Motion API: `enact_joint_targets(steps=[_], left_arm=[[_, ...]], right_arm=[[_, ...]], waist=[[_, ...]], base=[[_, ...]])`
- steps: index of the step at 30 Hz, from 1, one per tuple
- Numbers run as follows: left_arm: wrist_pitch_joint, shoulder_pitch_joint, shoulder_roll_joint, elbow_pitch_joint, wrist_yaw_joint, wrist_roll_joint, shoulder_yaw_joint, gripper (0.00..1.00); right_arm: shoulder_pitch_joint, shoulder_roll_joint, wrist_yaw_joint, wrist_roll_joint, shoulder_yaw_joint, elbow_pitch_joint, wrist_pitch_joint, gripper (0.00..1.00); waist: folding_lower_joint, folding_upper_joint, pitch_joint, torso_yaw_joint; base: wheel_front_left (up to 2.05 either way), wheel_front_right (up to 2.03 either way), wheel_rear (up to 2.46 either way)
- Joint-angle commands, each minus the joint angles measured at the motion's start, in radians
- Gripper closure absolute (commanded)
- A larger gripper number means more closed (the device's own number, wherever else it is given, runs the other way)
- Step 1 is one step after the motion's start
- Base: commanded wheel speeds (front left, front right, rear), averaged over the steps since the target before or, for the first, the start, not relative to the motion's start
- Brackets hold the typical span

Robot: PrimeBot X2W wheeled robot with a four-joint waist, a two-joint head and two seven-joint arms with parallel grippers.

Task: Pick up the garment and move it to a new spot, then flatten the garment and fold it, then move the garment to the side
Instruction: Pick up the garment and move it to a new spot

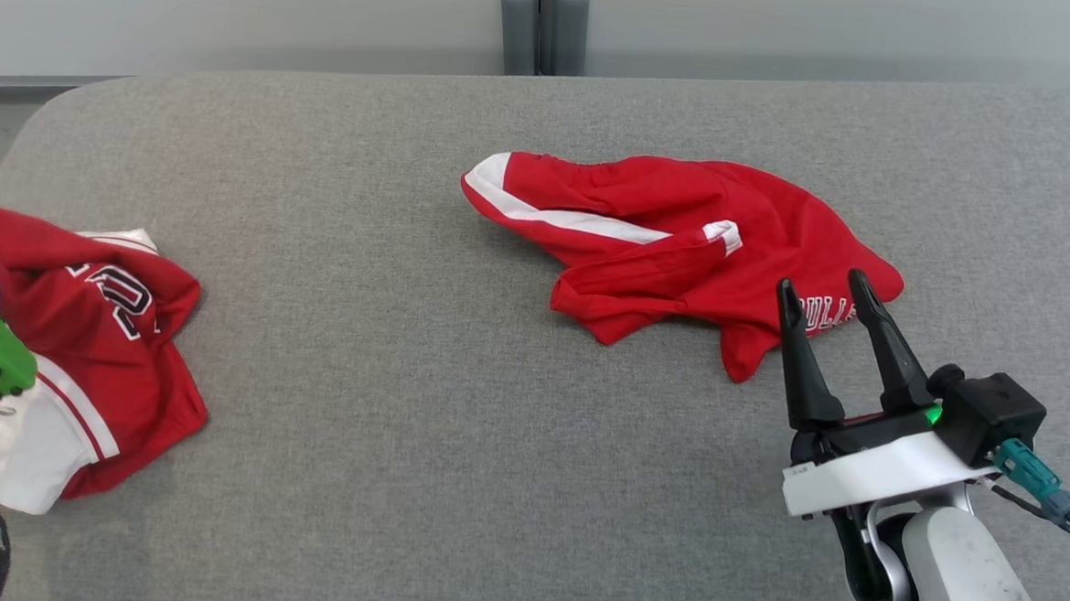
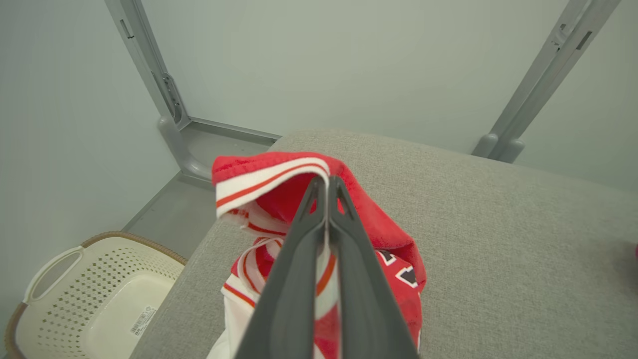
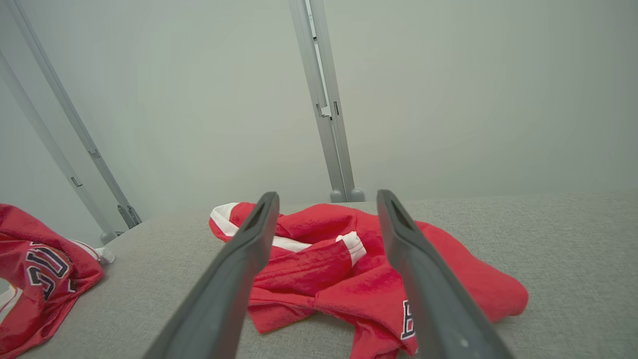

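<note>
Checking L arm first: what's the left gripper got? (A)

Fingers pressed together w/ cloth pinched between them. It's clamped on the red jersey, on a white band w/ an orange stripe. That band arches up over the tips. (B)

Where's the jersey sitting? (A)

At the L edge of the grey table, crumpled. In head view it's at the lower L, w/ dark numerals and white trim showing. The rest of it bunches on the tabletop below the fingers. (B)

And the R arm? (A)

The right gripper has its fingers wide apart, nothing between them. In head view the tips overlap the near edge of the second red garment, approx. over its white lettering. Can't tell if they touch the cloth. (B)

How's that garment lying? (A)

Rumpled, centre-R of the table, w/ a white stripe along its L part and one white-edged bit folded on top. It's well apart from the jersey, bare tabletop between them. (B)

Anything off the table? (A)

A cream perforated basket on the floor beside the jersey's corner, per L wrist cam. Grey posts behind the far edge. (B)
</note>
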Motion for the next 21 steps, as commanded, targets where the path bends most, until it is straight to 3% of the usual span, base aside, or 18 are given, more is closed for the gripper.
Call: enact_joint_targets(steps=[1,2,3,7,11,17,21], left_arm=[[-0.011,0.007,-0.014,0.041,-0.011,-0.018,0.002,1.0],[-0.014,0.009,-0.025,0.086,-0.022,-0.03,0.003,0.95],[-0.003,0.012,-0.036,0.13,-0.035,-0.044,0.001,0.03],[0.027,-0.016,-0.029,0.239,-0.064,-0.05,-0.019,0.0],[0.036,-0.056,-0.001,0.252,-0.079,-0.028,-0.044,0.0],[0.112,-0.083,0.028,0.162,-0.096,-0.013,-0.09,0.0],[0.199,-0.064,0.046,0.037,-0.073,-0.019,-0.103,0.0]], right_arm=[[-0.014,-0.006,0.0,0.003,0.0,0.0,-0.003,0.0],[-0.015,-0.006,0.0,0.003,-0.001,0.001,-0.003,0.0],[-0.014,-0.007,0.0,0.004,0.0,0.002,-0.003,0.0],[-0.01,-0.009,0.0,0.005,-0.005,0.006,-0.003,0.0],[0.007,-0.006,0.0,0.0,-0.015,0.013,-0.003,0.0],[0.024,-0.001,0.0,-0.002,-0.023,0.014,-0.003,0.0],[0.03,-0.003,0.0,-0.006,-0.032,0.009,-0.003,0.0]], waist=[[0.0,0.0,0.007,-0.004],[0.0,0.0,0.009,-0.005],[0.0,0.0,0.009,-0.006],[0.0,0.0,0.004,-0.002],[0.0,0.0,-0.015,0.019],[0.0,0.0,-0.047,0.059],[0.0,0.0,-0.06,0.077]], base=[[0.0,0.0,0.0],[0.0,0.0,0.0],[0.0,0.0,0.0],[0.0,0.0,0.0],[0.0,0.0,0.0],[0.0,0.0,0.0],[0.0,0.0,0.0]])
